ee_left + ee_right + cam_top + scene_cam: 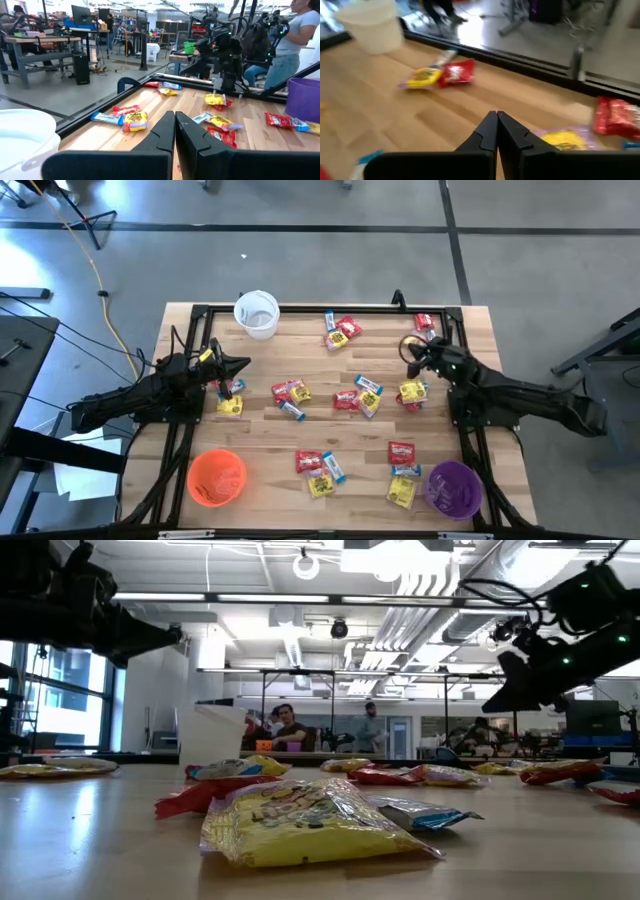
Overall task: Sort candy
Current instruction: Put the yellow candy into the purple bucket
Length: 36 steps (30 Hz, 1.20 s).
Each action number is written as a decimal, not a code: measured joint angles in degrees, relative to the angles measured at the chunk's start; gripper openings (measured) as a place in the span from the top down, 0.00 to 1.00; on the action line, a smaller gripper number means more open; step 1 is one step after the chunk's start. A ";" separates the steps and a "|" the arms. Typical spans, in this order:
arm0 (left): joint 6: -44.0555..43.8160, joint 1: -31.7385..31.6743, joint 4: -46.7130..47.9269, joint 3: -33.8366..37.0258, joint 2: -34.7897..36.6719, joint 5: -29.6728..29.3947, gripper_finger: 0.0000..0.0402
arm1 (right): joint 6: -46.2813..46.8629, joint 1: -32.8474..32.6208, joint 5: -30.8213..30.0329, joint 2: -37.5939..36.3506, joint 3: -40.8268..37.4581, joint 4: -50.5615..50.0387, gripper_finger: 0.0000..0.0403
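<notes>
Wooden tabletop [330,370] inside a black frame, open workshop beyond with desks and seated people far off.

Left gripper [243,364] at the table's left side, fingers pressed together, nothing between them; same closed pair seen at the left wrist view's lower edge [175,131]. Just below it on the boards, one yellow packet [230,406], close enough to count as the nearest piece for this arm. White cup [257,313] up at the far edge, orange cup [217,477] down at the near left corner.

Right gripper [407,352] over the table's right side, likewise closed and empty, tips shown meeting in the right wrist view [496,125]. Just beside and slightly nearer the front edge, a yellow and red cluster [412,393]; red packets [424,323] farther back by the frame. Purple cup [455,488] at the near right corner.

Rest of the candy scattered and unsorted: a red-and-yellow pair [340,333] at the back, a group [290,393] left of centre, another group [358,397] at centre, more [320,470] near the front, and a last few [402,470] beside the purple cup. Slim blue-and-white bars mixed in, long axes lying at varied angles.

Probably the start of sorting: no cup seen holding candy. Likely needs opening the right gripper first, then lowering toward the far frame onto the candy at the back right corner.
</notes>
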<state>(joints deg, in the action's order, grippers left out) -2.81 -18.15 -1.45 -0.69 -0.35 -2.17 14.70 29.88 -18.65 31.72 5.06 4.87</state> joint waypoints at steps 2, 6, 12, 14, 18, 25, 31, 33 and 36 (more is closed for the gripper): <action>0.00 0.02 -0.54 0.00 -0.01 0.00 1.00 | -2.05 2.36 0.38 4.34 3.00 -1.03 0.98; 0.00 0.02 -1.45 0.00 -0.01 0.00 1.00 | -4.53 7.88 2.74 14.17 10.20 -6.85 0.93; 0.50 0.10 -1.47 0.00 -0.01 0.00 1.00 | -8.02 15.51 11.24 29.12 19.09 -13.87 0.78; 0.44 0.10 -1.47 0.00 -0.01 0.00 1.00 | -8.93 17.32 11.65 33.62 22.22 -16.75 0.72; 1.70 0.10 -0.66 0.00 -0.01 0.00 1.00 | -10.33 19.38 11.23 41.68 28.58 -24.83 0.61; 3.15 0.10 0.82 0.00 -0.40 0.02 1.00 | -12.83 19.24 10.20 50.24 34.98 -32.59 0.57; 3.49 0.10 0.80 0.00 -0.38 0.02 1.00 | -13.50 19.24 9.90 56.20 36.76 -35.57 0.66; 3.49 0.10 0.79 0.00 -0.38 0.02 1.00 | -13.53 19.18 9.84 57.77 37.47 -35.84 0.70; 3.50 0.10 0.78 0.00 -0.38 0.02 1.00 | -13.28 19.20 10.10 59.05 38.88 -37.41 0.77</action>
<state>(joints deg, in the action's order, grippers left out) 0.69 -18.04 -0.67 -0.69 -0.73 -2.15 1.42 49.08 -8.56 90.77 43.94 -32.54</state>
